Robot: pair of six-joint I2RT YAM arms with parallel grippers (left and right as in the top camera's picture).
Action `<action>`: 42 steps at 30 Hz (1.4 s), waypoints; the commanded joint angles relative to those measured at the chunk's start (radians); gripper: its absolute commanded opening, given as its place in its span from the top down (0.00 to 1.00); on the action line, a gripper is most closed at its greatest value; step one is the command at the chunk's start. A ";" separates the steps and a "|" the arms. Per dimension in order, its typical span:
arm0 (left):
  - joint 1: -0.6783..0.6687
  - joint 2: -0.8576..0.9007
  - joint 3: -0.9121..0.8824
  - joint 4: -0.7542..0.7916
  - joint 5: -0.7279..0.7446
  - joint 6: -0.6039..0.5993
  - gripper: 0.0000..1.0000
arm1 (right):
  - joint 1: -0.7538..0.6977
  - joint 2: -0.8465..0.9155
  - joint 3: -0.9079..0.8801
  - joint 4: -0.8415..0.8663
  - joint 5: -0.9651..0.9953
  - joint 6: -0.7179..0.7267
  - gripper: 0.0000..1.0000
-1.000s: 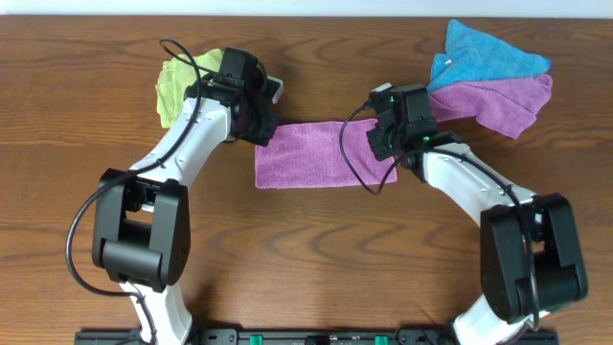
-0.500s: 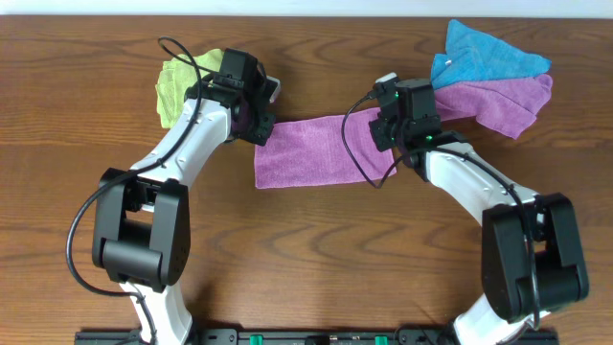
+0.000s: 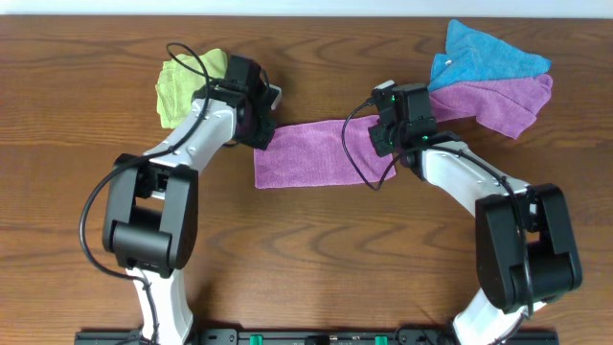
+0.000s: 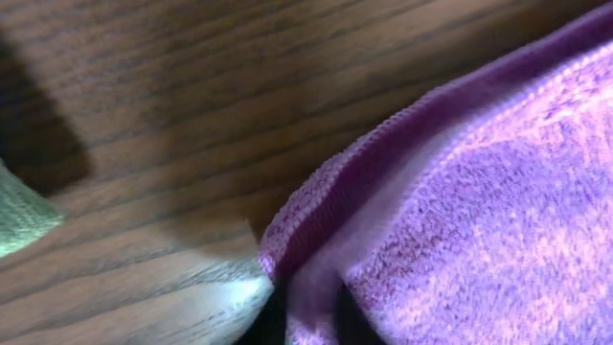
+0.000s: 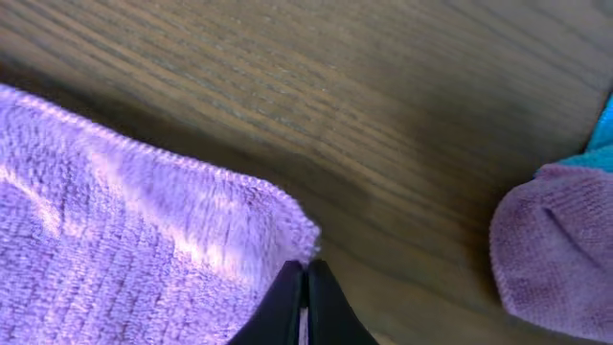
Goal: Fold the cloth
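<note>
The cloth (image 3: pixel 311 153) lies folded into a magenta strip across the middle of the table. My left gripper (image 3: pixel 261 132) sits at the strip's far left corner. In the left wrist view the cloth (image 4: pixel 479 211) fills the right side, and a fold of its hemmed corner lies between the slightly parted jaws of the left gripper (image 4: pixel 308 321). My right gripper (image 3: pixel 385 139) is at the strip's far right corner. In the right wrist view its black fingers (image 5: pixel 287 302) are pressed together on the cloth's corner (image 5: pixel 278 230), with a thin sliver of fabric between them.
A light green cloth (image 3: pixel 182 81) lies bunched just behind the left gripper, and its tip (image 4: pixel 19 216) shows in the left wrist view. A blue cloth (image 3: pixel 484 53) and a lavender cloth (image 3: pixel 503 101) lie at the back right, close to the right gripper; the lavender cloth (image 5: pixel 560 249) is near in the right wrist view.
Both grippers stayed nearly in place across the table, but the left one moved down a little. The left arm's elbow swung inward. The left jaws have parted a little.
</note>
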 commanded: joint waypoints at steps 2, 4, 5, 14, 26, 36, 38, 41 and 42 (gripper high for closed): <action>0.000 0.005 -0.007 0.012 -0.003 -0.014 0.12 | -0.002 0.009 0.019 0.008 0.015 -0.010 0.01; 0.000 0.005 -0.007 0.011 -0.003 -0.014 0.02 | -0.002 0.009 0.019 0.011 0.014 -0.010 0.01; 0.000 0.005 -0.007 0.011 -0.004 -0.015 0.05 | -0.002 0.009 0.019 0.011 0.014 -0.010 0.01; 0.000 -0.062 0.006 -0.069 -0.013 -0.064 0.05 | -0.005 -0.090 0.021 -0.117 -0.002 0.005 0.01; -0.072 -0.068 0.005 -0.189 0.143 -0.247 0.05 | -0.043 -0.076 0.018 -0.264 -0.085 0.072 0.01; -0.135 -0.054 0.004 -0.105 -0.016 -0.319 0.94 | -0.067 -0.076 0.017 -0.303 -0.108 0.074 0.22; -0.131 -0.040 0.004 -0.108 -0.026 -0.320 0.94 | -0.066 -0.076 0.017 -0.309 -0.124 0.073 0.22; -0.130 -0.010 0.004 -0.106 -0.018 -0.320 0.94 | -0.066 -0.076 0.017 -0.309 -0.141 0.074 0.22; -0.131 -0.002 0.004 -0.104 -0.018 -0.320 0.94 | -0.066 -0.076 0.017 -0.307 -0.140 0.078 0.21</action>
